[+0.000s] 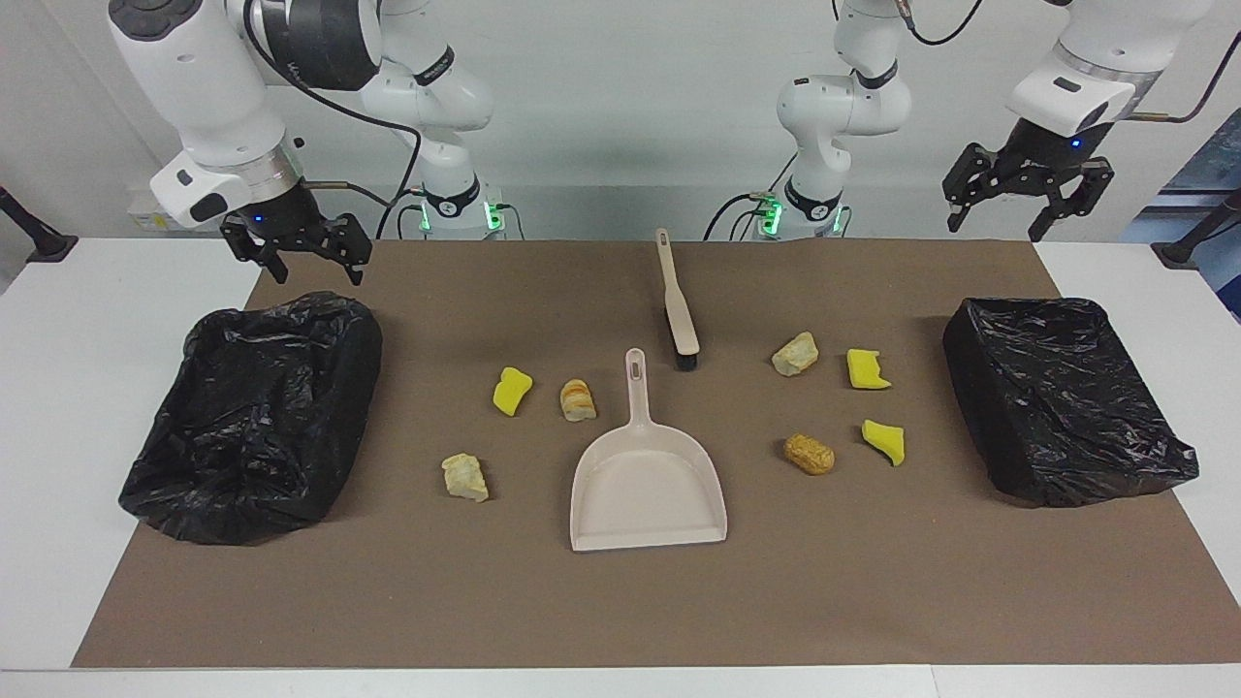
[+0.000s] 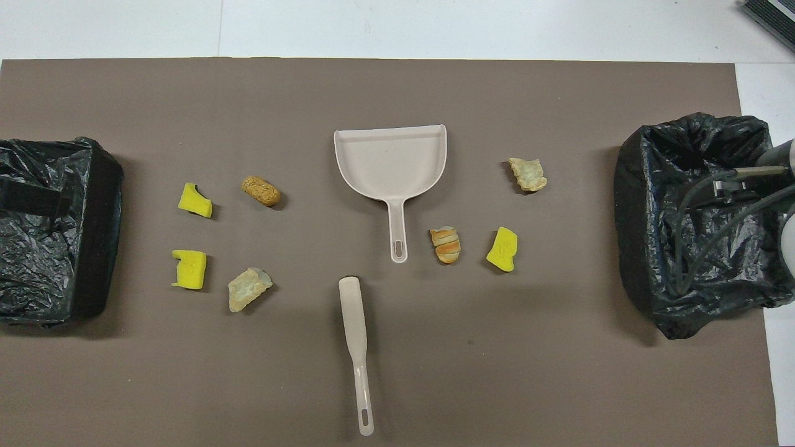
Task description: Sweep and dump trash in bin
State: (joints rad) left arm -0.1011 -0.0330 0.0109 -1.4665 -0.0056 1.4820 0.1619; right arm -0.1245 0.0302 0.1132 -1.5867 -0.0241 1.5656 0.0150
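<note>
Both claws are held spread and empty: left claw point(image 1: 1023, 194), right claw point(image 1: 296, 254). Trash point(image 1: 577, 399) is judged light, soft; brush point(image 1: 676, 302) is best gripped by its handle.

Bright, even illumination is provided from above; soft, short shadows are cast. Focus is sharp; glare is limited to the bin liners point(image 1: 257, 407).

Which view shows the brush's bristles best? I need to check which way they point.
The facing view: the brush shows its dark bristles at the end toward the dustpan. The overhead view shows only the brush's pale back and handle, with barely a dark sliver.
</note>
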